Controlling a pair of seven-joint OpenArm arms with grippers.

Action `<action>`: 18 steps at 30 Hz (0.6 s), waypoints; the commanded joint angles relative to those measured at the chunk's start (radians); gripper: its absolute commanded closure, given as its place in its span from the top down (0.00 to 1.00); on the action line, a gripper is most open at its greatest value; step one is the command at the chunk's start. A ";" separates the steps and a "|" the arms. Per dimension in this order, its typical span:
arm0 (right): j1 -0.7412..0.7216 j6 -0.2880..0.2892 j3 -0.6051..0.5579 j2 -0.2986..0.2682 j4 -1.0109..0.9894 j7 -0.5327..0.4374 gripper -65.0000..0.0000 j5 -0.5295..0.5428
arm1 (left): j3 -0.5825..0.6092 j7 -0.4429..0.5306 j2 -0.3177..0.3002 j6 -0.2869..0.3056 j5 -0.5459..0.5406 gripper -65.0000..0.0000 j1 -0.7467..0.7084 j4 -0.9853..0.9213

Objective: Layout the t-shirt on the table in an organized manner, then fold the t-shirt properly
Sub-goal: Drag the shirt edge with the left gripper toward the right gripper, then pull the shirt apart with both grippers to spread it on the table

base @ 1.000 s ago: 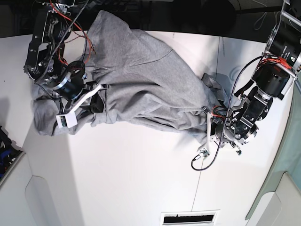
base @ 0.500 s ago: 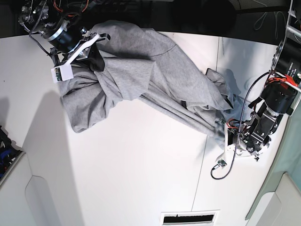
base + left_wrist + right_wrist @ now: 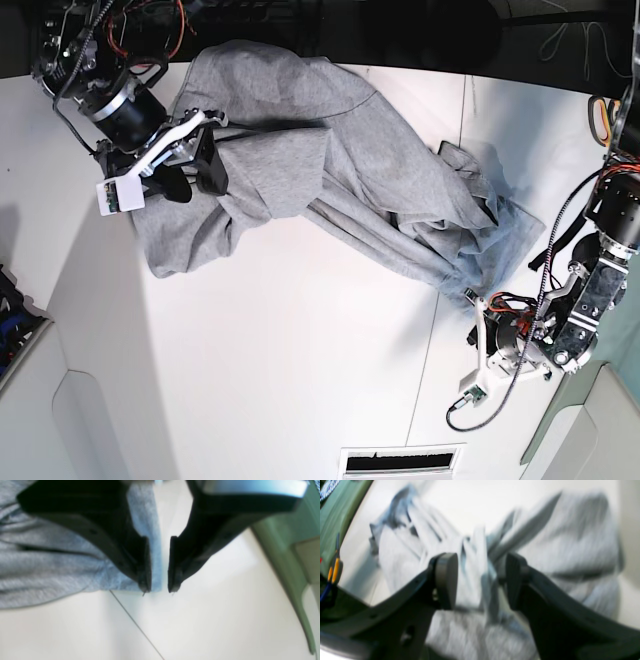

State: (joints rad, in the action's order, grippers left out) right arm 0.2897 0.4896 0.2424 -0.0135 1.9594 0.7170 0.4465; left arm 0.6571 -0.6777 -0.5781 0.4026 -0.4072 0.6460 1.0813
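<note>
The heather-grey t-shirt (image 3: 330,190) lies bunched in a diagonal band across the white table (image 3: 280,350), from far left to right. My right gripper (image 3: 190,175) hovers over its left end. In the right wrist view this gripper (image 3: 481,580) stands open, and a blurred fold of the t-shirt (image 3: 557,542) runs between the pads without being pinched. My left gripper (image 3: 476,305) is at the shirt's near right corner. In the left wrist view the left gripper (image 3: 158,589) has its jaws a little apart, with the t-shirt's (image 3: 50,565) hem lying on the table (image 3: 200,620) under them.
A thin dark seam (image 3: 135,622) crosses the tabletop. A green surface (image 3: 590,420) borders the table on the right. A vent slot (image 3: 403,462) sits at the near edge. Dark floor and cables lie beyond the far edge.
Both grippers were shut on the shirt's ends and stretched it out. Both have now opened, and the cloth has dropped onto the table. The left arm has moved nearer and to the right.
</note>
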 commanded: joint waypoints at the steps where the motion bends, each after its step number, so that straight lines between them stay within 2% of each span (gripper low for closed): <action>1: -0.024 -0.012 0.002 0.000 0.016 -0.026 0.47 -0.002 | -0.008 -0.002 -0.021 0.018 -0.035 0.24 0.029 0.054; 5: -0.100 -0.038 -0.001 0.000 -0.048 -0.030 0.47 -0.056 | -0.008 -0.032 -0.029 0.073 -0.082 0.24 -0.014 0.192; 8: -0.150 -0.038 -0.015 0.003 -0.152 -0.040 0.47 -0.061 | -0.008 -0.037 -0.003 0.089 -0.081 0.24 -0.083 0.252; 10: -0.178 -0.034 -0.020 0.017 -0.225 -0.044 0.47 -0.074 | -0.008 -0.037 0.031 0.090 -0.056 0.26 -0.134 0.256; 14: -0.221 -0.003 -0.031 0.029 -0.316 -0.044 0.47 -0.069 | -0.008 -0.023 0.123 0.110 0.055 0.42 -0.220 0.254; 18: -0.246 0.008 -0.056 0.033 -0.325 -0.042 0.47 -0.053 | -0.005 0.008 0.185 0.110 0.098 0.43 -0.248 0.254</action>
State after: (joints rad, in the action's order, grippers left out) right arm 0.0555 0.4870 0.1886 0.0196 1.6173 0.6956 0.3733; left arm 0.6605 -0.6819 -0.3836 0.5133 -0.3077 0.3714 1.3201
